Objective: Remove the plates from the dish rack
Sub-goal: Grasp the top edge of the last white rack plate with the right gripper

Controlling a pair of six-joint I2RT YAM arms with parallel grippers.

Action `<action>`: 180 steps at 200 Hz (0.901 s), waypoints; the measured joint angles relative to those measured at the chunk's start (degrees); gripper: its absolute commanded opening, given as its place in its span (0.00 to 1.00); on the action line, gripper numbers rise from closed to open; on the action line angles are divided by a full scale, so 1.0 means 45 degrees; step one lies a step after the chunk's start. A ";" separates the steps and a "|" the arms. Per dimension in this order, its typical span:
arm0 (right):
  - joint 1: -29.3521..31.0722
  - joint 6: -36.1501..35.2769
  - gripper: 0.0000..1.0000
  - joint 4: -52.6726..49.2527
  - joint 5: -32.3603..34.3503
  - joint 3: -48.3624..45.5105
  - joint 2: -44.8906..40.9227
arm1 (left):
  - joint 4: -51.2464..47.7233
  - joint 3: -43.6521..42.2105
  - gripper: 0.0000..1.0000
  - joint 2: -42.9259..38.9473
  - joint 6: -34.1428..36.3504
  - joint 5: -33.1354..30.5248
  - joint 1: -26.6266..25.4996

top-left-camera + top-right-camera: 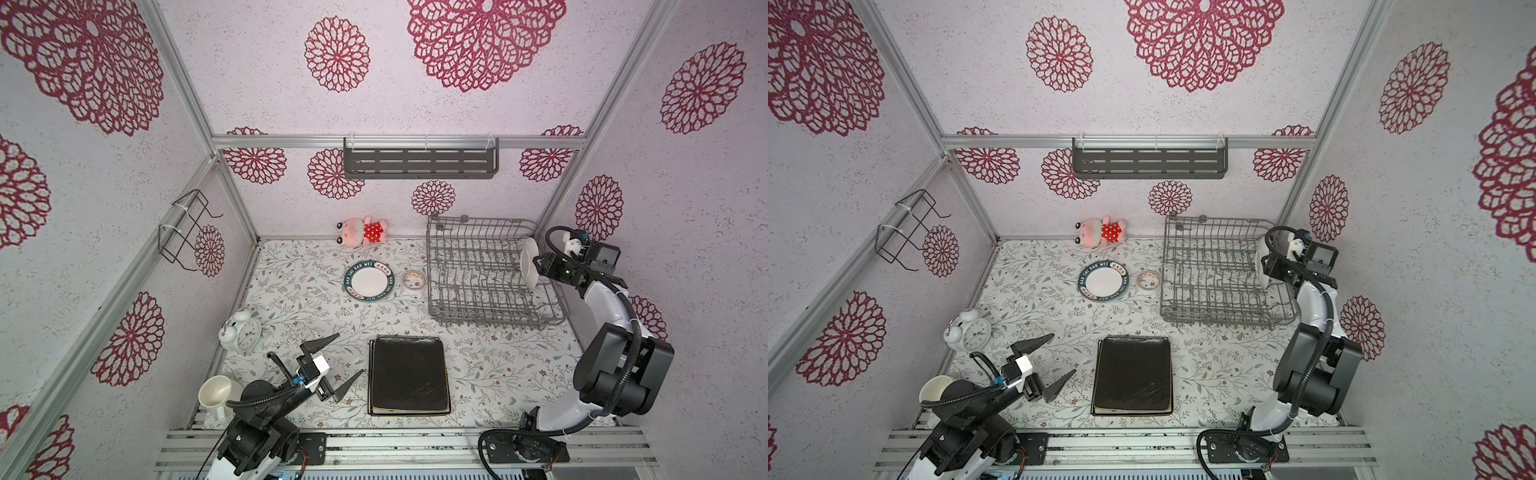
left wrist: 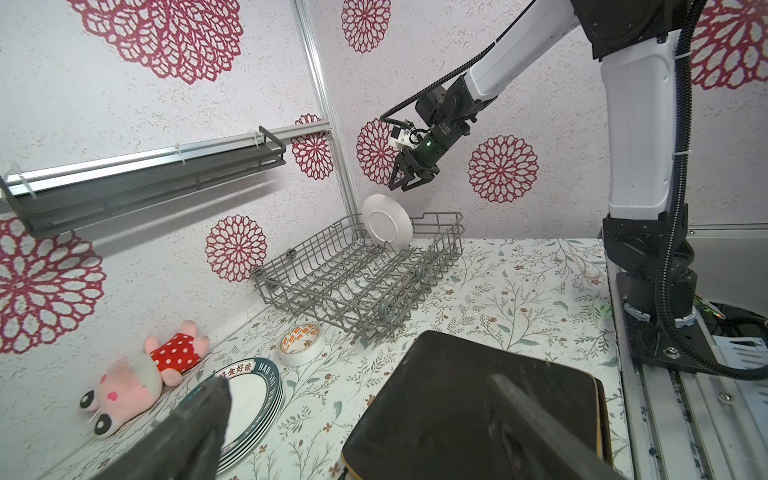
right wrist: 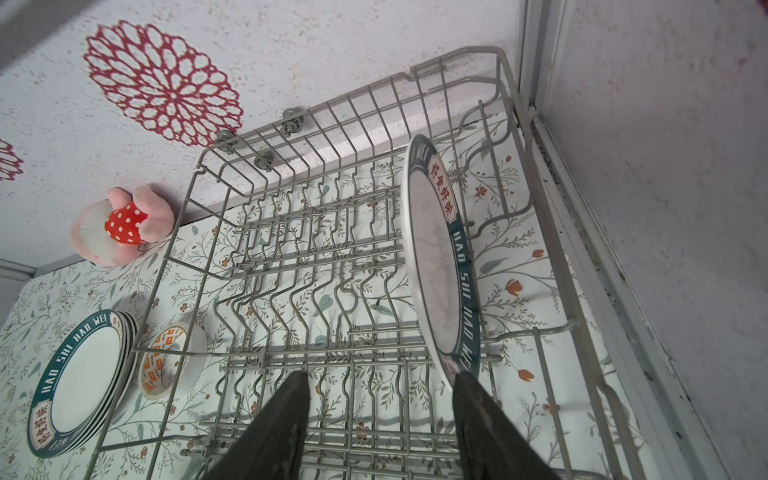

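Plate (image 3: 436, 249) upright in dish rack (image 3: 292, 118)

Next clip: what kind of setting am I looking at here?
Probably a mock kitchen corner in a lab booth, not a home: a dish rack and plates suggest a kitchen, but the papered walls sit in aluminium framing, and a mounting rail runs along the front.

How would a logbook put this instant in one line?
right gripper open above round plate | it stands upright in dish rack | left gripper open over table | other plates on table
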 measured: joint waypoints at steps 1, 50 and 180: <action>0.0000 -0.0005 0.56 0.0000 0.0000 0.0000 0.0034 | 0.0000 0.0000 0.97 0.0000 0.0000 0.0000 0.0000; -0.0010 -0.0112 0.51 -0.0005 -0.0005 0.0000 0.0627 | 0.0000 0.0000 0.98 0.0000 0.0000 0.0000 0.0053; -0.0107 -0.1015 0.29 0.0019 -0.0097 0.0228 0.1889 | 0.0000 -0.0019 0.97 -0.0053 0.0000 -0.0010 0.0112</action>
